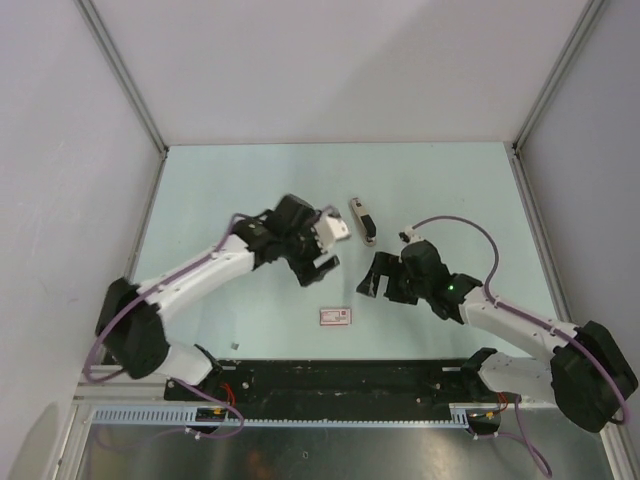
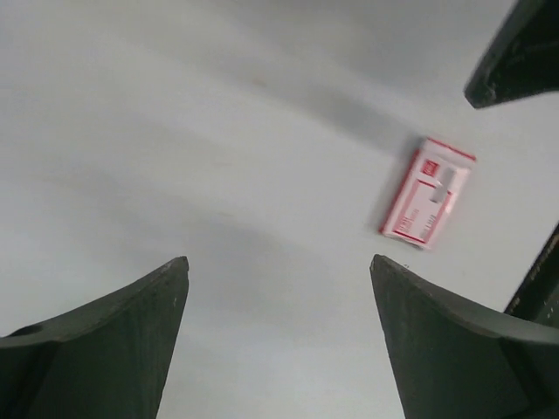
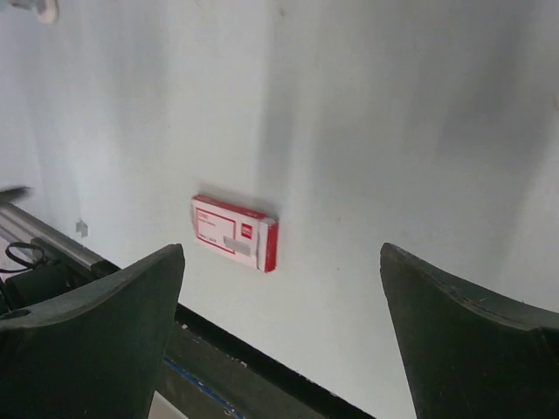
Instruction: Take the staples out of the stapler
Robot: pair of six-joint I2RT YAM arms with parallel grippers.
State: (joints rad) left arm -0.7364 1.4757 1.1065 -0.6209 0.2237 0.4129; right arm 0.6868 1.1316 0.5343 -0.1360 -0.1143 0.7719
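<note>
Black-and-beige item: the slim black stapler with a pale beige top (image 1: 362, 220) lies flat on the pale greenish table (image 1: 450, 190), held by neither arm.
Stapler relative to the tools: just beside the far fingertip of the left gripper (image 2: 278, 262), on its right; beyond the right gripper (image 3: 281, 249) and apart from it.
Left gripper: fingers spread wide, nothing between them, bare table beneath.
Right gripper: fingers spread just as wide, empty, hanging above the table.
Flat red-and-white cardboard box (image 1: 335, 316): on the table, nearer the arm bases than either tool. It sits ahead of and below the right gripper's fingers, and off to the right of the left gripper's.
Staples: none I can pick out for sure. A tiny grey speck (image 1: 233, 347) near the table's near edge, well behind and left of the left gripper, may be a strip, but it is too small to tell.
Stapler's condition: from overhead I cannot tell whether the top is hinged up or the channel is loaded.
Progress (a judgement): both tools are empty and the stapler lies free, so the pictures do not confirm the unloading.
What is left, if it is loaded: one tool pins the body while the other lifts the top and draws the strip out.
</note>
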